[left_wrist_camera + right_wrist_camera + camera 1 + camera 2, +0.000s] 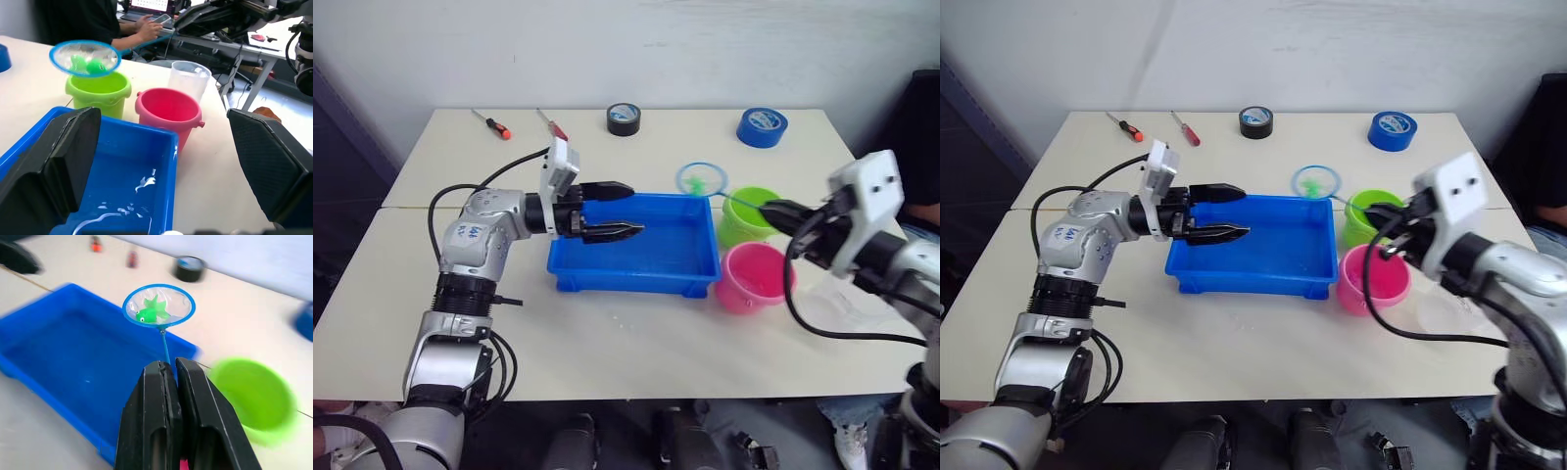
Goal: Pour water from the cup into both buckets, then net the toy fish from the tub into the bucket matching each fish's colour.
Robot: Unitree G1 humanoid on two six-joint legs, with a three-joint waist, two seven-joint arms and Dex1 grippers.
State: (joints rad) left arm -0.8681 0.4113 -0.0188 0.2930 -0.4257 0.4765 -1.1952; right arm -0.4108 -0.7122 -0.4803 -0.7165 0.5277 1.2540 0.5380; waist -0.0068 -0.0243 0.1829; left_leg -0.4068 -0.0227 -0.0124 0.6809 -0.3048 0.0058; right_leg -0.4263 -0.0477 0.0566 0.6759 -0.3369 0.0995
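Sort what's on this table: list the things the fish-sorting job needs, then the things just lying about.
Job:
blue tub
net holding a green fish, in the right gripper
lime green bucket
pink bucket
clear cup

Lying about:
two screwdrivers
black tape roll
blue tape roll

We see the left gripper (631,210) over the tub (636,277); the net (702,178) hangs beside the green bucket (744,220).

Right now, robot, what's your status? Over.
Right claw shut on net handle, green fish inside, hoop beside green bucket. Left claw open over tub. Nothing in the way.
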